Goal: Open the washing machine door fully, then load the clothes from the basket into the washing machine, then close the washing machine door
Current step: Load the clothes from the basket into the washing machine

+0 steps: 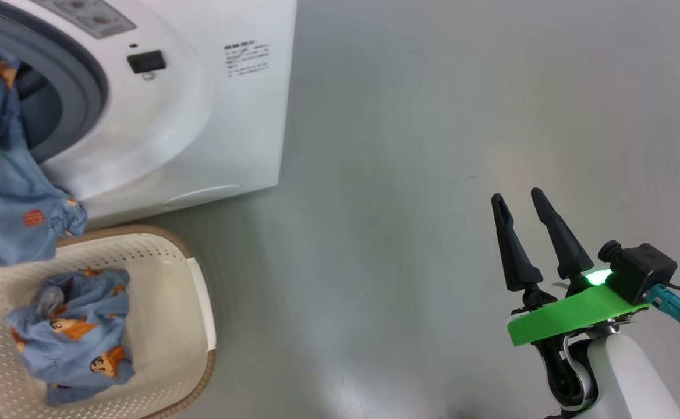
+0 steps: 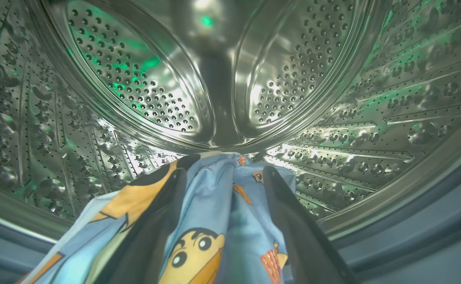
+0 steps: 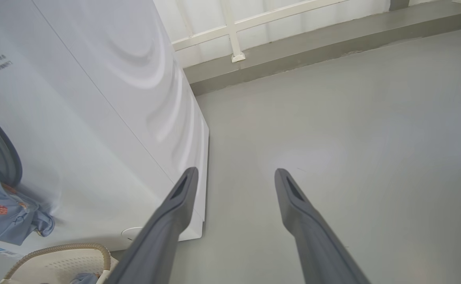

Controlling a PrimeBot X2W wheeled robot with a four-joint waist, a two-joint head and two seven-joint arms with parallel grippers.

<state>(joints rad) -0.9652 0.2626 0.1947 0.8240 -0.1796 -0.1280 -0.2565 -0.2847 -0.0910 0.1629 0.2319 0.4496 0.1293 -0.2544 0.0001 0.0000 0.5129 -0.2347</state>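
Fingers (image 2: 293, 221), left gripper (image 2: 224, 170) — spread wide, cartoon-print garment (image 2: 210, 205) draped between, likely for release into drum (image 2: 135, 79) at 12 o'clock.

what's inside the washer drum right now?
One blue printed garment, lying in the open left gripper, its tail hanging out of the opening above the basket. Elsewhere the drum shows bare perforated steel. Its floor beneath the cloth is covered.

I'm counting four kinds of thing.
I'm seeing one washing machine (image 1: 200, 116), one basket (image 1: 200, 314), two garments, the hanging garment (image 1: 8, 192) and the bundled garment (image 1: 72, 334), and two hands, the left hand (image 2: 224, 171) and the right hand (image 1: 517, 195).
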